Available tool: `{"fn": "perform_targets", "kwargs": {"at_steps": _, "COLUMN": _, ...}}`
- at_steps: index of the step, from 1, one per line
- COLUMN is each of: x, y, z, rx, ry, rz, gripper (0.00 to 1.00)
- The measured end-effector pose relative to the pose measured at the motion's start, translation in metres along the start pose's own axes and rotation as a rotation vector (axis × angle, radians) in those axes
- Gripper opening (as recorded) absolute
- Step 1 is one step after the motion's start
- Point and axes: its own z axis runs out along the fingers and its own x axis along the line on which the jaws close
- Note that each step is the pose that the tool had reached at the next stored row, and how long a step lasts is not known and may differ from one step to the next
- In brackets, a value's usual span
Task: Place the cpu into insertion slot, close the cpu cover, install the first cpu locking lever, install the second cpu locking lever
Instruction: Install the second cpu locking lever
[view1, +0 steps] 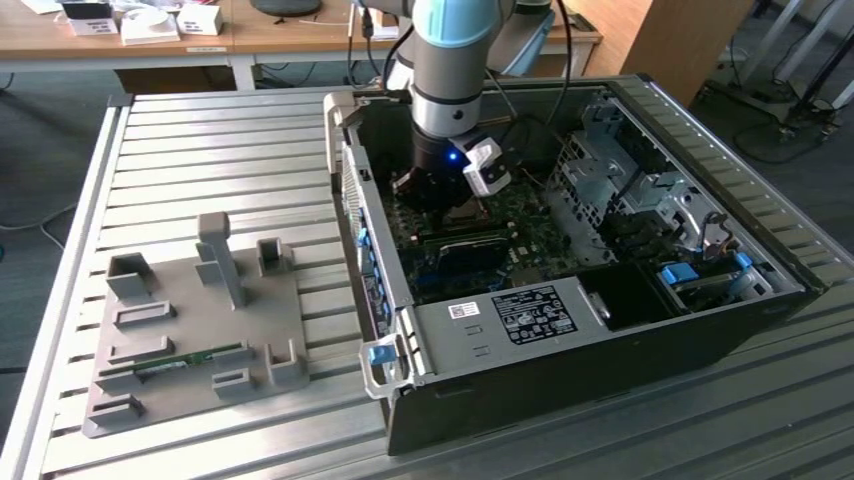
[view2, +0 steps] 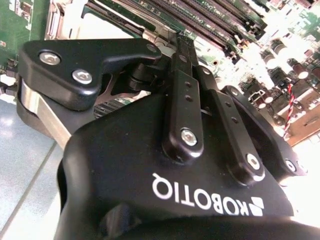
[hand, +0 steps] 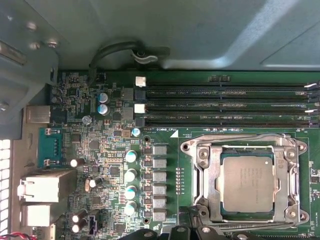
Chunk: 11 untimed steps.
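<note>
On a ribbed metal table (view1: 200, 130) lies an opened computer case (view1: 561, 380), its walls rising close around the arm (view1: 454, 60) that reaches down inside. At the exterior view's left, a grey fixture tray (view1: 174, 340) sits well apart from the case, leaving open table between them. Inside the case, the green circuit board (hand: 110, 150) fills the floor; long black memory slots (hand: 225, 105) run just beside the insertion slot (hand: 200, 180), and a grey case wall (hand: 150, 30) borders the board beyond them. The gripper (view2: 182, 45) hangs low over the board near the socket, its dark fingers (view2: 182, 100) drawn together with no visible gap between them and nothing seen held. In the first wrist view, the cpu (hand: 248, 182) lies flat within the insertion slot, its pale face squared to the silver rim. The cpu cover (hand: 242, 149) frames the chip on all sides, with the chip's face showing through its cut-out centre. Small capacitors (hand: 131, 175) stand in a row near the socket's edge.
</note>
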Motion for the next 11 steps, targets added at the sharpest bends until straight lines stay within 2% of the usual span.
{"fn": "perform_targets", "kwargs": {"at_steps": 5, "x": 0.0004, "y": 0.0000, "z": 0.0010, "rx": -0.0001, "ry": -0.0010, "rz": 0.000, "gripper": 0.11}}
{"fn": "perform_targets", "kwargs": {"at_steps": 7, "x": 0.0006, "y": -0.0003, "z": 0.0001, "rx": 0.0012, "ry": 0.0000, "rz": 0.000, "gripper": 0.11}}
{"fn": "perform_targets", "kwargs": {"at_steps": 11, "x": -0.0001, "y": 0.0004, "z": -0.0032, "rx": -0.0020, "ry": -0.0023, "rz": 0.000, "gripper": 0.11}}
